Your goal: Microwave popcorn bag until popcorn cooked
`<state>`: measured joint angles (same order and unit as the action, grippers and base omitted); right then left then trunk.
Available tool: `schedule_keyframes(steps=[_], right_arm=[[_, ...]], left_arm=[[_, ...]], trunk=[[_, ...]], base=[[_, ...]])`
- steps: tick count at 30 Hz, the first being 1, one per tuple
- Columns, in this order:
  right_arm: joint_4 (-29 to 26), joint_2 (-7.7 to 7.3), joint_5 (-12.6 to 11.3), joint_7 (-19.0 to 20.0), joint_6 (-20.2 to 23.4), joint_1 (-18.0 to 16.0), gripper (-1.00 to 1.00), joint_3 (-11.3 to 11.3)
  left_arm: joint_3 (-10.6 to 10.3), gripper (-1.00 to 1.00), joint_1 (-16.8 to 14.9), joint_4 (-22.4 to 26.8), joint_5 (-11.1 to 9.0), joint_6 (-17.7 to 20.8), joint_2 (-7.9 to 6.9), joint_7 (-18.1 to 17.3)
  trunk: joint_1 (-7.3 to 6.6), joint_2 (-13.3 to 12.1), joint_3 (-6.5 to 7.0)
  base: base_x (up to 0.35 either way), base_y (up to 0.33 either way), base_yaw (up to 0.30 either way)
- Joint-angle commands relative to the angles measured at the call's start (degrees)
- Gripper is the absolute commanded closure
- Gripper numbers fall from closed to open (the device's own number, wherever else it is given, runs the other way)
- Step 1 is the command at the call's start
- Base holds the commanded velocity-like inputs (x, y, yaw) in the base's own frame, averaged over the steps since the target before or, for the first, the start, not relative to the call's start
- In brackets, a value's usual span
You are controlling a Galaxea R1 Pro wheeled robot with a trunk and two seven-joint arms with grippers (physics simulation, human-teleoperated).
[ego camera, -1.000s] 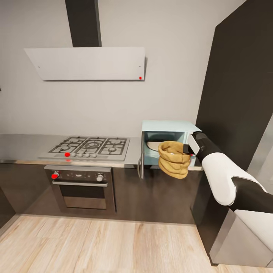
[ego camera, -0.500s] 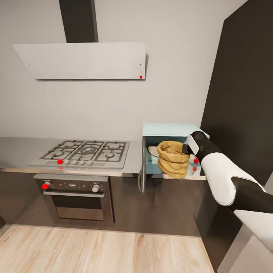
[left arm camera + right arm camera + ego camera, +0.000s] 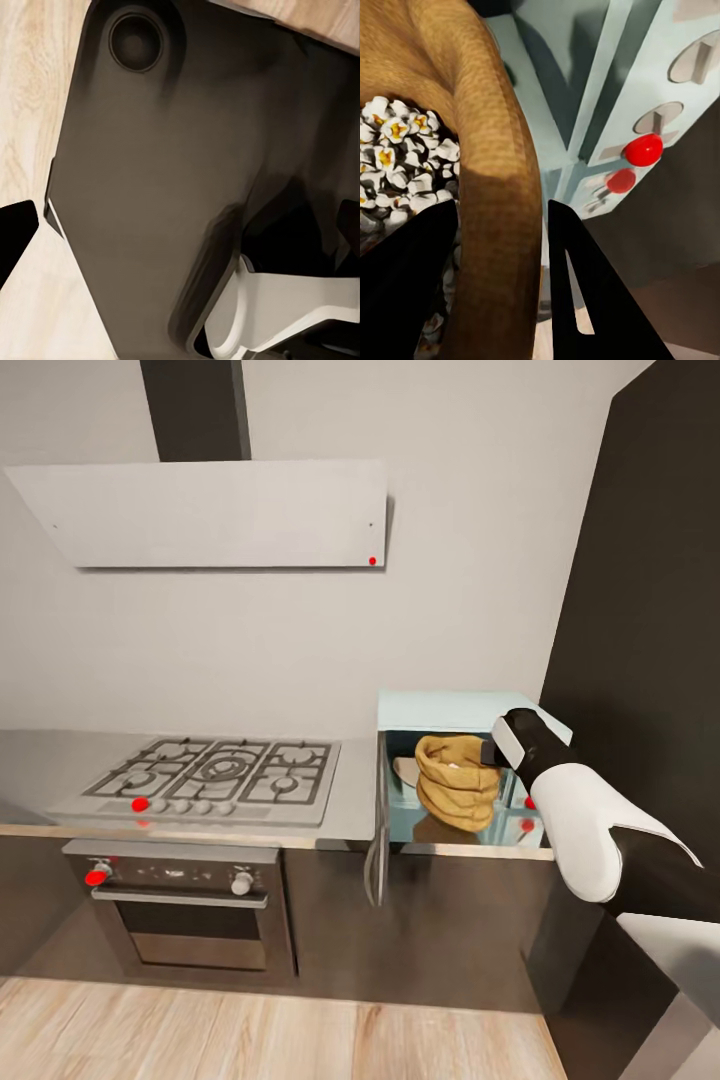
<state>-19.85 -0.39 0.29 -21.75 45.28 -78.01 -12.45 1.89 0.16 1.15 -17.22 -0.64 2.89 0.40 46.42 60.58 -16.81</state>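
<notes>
The pale mint-blue microwave [image 3: 450, 709] stands on the grey countertop [image 3: 352, 805] with its door [image 3: 376, 830] swung open to the left. The tan popcorn bag [image 3: 456, 782] hangs upright in the microwave's opening, just above the cavity floor. My right gripper [image 3: 490, 752] is shut on the bag's rolled rim from the right. In the right wrist view the rim [image 3: 499, 172] sits between the two dark fingers [image 3: 585, 292], and white popcorn [image 3: 401, 161] shows inside the bag. The microwave's knobs [image 3: 694, 60] and red dot light [image 3: 643, 149] are close by. My left gripper [image 3: 180, 232] hangs open over my dark base.
A gas hob [image 3: 210, 775] lies left of the microwave, over a dark built-in oven [image 3: 180, 905] with a grey hood [image 3: 200, 510] above. A tall dark cabinet [image 3: 650, 610] flanks the microwave's right side. Light wood floor [image 3: 250, 1030] lies below.
The head camera has come closer to the counter. My right gripper has eased the bag slightly further into the microwave's opening.
</notes>
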Motion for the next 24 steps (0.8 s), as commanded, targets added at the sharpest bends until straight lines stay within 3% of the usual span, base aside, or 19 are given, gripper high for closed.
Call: schedule_keyframes(steps=[1,8,16,24], right_arm=[[-0.04,0.0,0.0,-0.16,0.17,-0.04,1.0,-0.29],[1.37,-0.13,0.0,-0.13,-2.36,-0.04,1.0,-0.29],[1.66,-0.15,0.34,-0.13,-2.56,-0.04,1.0,-0.29],[1.69,-0.14,0.32,-0.13,-2.56,-0.04,1.0,-0.29]], left_arm=[[0.25,-1.0,0.02,0.08,-0.21,-0.07,0.01,0.04],[0.48,-1.0,0.02,0.08,-0.27,-0.06,0.01,0.04],[0.5,-1.0,0.02,0.08,-0.27,-0.03,0.02,0.04],[0.48,-1.0,0.02,0.08,-0.27,-0.05,0.01,0.04]], trunk=[[0.01,0.04,-0.06],[0.01,0.04,-0.06],[0.01,0.04,-0.06],[0.01,0.04,-0.06]], base=[[0.012,0.0,0.0],[0.126,0.0,0.0],[0.069,0.0,0.0],[0.208,0.0,0.0]])
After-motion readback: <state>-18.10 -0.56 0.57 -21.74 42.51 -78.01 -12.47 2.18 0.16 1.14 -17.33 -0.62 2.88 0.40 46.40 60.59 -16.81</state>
